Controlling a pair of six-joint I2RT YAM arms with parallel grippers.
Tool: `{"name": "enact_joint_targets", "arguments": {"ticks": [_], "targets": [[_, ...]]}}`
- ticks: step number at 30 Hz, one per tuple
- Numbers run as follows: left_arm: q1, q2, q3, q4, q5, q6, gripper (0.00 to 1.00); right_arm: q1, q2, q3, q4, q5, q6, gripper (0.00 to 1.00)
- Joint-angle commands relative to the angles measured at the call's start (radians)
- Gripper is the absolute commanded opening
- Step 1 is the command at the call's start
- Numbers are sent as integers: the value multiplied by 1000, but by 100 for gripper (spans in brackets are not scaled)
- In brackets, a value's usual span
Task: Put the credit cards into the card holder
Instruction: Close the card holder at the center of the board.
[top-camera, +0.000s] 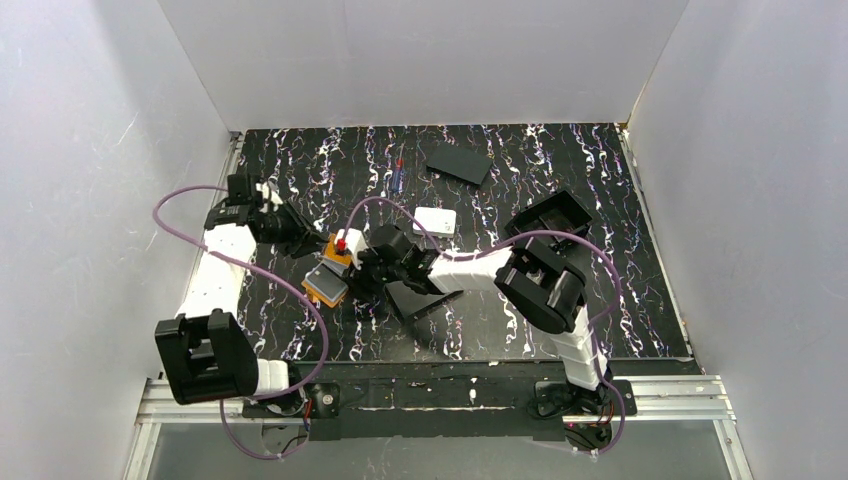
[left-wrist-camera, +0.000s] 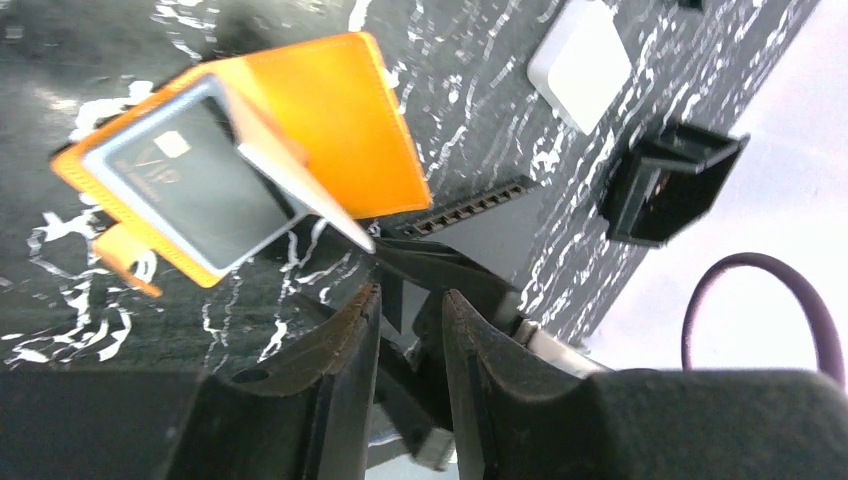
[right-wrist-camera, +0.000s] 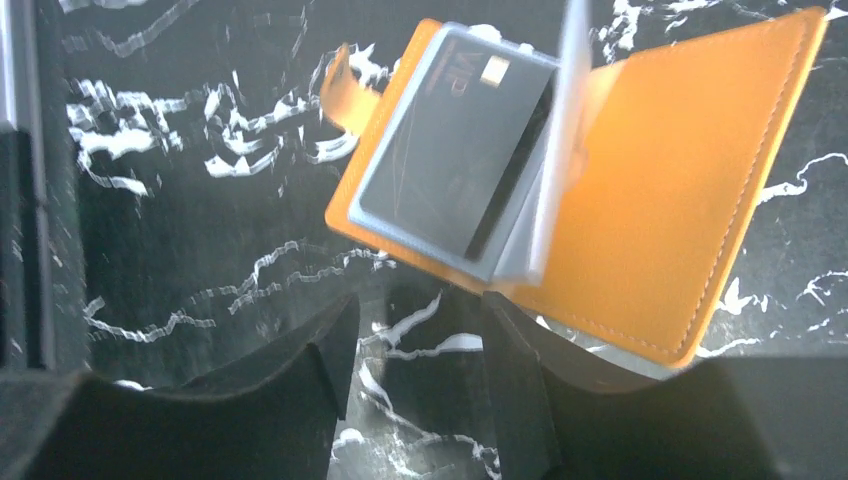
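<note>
You have the black tabletop veined with white marbling (top-camera: 600, 250) spread between plain white walls (top-camera: 90, 150), and both white-and-black arms reach in over its left half. The left gripper (left-wrist-camera: 412, 295) sits at the far left side of the holder. Its jaws stand only a little apart, and you can see nothing clamped between them. The right gripper (right-wrist-camera: 420, 320) comes in from the other side with its jaws clearly apart and bare table showing in the gap. Its right finger (right-wrist-camera: 515, 380) overlaps the near edge of the orange cover in the wrist view, though you cannot tell whether it touches. A flat black rectangle (top-camera: 458, 163) lies near the far edge, well apart from the work, and a second flat black piece (top-camera: 420, 300) lies just beside the right gripper. The card holder, a small orange folding case (right-wrist-camera: 690, 190), lies open on the table between the two grippers. Its pale blue-grey inner leaf (right-wrist-camera: 560, 150) stands up at the fold. A dark grey card marked VIP with a small chip (right-wrist-camera: 450, 150) sits in the grey-lined half. A white rounded box (top-camera: 434, 221) rests flat on the table beyond the right gripper, apart from the holder. The holder's little orange clasp tab (right-wrist-camera: 350, 90) sticks out from the card-bearing half. A thin red-and-blue item (top-camera: 399, 175) lies farther back, too small to identify.
</note>
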Motion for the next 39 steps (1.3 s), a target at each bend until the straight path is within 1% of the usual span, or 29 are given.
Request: {"name": "enact_joint_targets", "arguments": {"ticks": [1,3,5,8,11,13,15,17,18,20,21,24,25,26,28,31,35,37,39], "targets": [[71,-78,-63,-33,-65,19,30,-42,-17,-54,361,-35,313,57],[108,-83,-104,-46,-63,35,30,-52,6,-79,468,-13,435,57],[146,-86,-135,-48,-37,53,28,-59,42,-84,542,2,528,57],[187,-88,-154,-51,-38,77,26,-72,86,-82,609,-11,607,55],[200,-82,-161,-42,-37,78,25,-85,128,-59,648,-40,659,49],[201,-79,-178,-20,-37,64,24,-93,140,-48,671,-63,696,42],[201,-64,-185,-8,-30,64,24,-102,136,-56,696,-72,739,41],[201,-46,-187,-7,-17,77,23,-116,115,-63,657,-75,766,43],[201,-36,-192,-2,-11,81,25,-125,100,-60,605,-75,793,45],[201,-5,-205,13,10,87,27,-138,53,-59,467,-41,831,53],[201,20,-209,19,22,89,27,-138,23,-62,406,-20,824,56],[201,107,-209,51,75,78,24,-134,-27,-44,175,35,826,64],[201,133,-204,57,76,71,20,-135,-39,-48,124,50,839,65],[201,157,-199,61,68,69,16,-135,-54,-64,102,74,848,67],[201,188,-203,80,55,54,13,-135,-82,-106,113,112,860,68],[201,214,-217,97,43,40,13,-143,-82,-102,83,112,867,70],[201,231,-245,126,29,34,13,-153,-55,-81,87,111,910,69],[201,240,-256,131,18,39,12,-161,-33,-66,90,93,940,67],[201,255,-270,138,11,47,11,-166,-16,-70,132,86,970,66]]}}
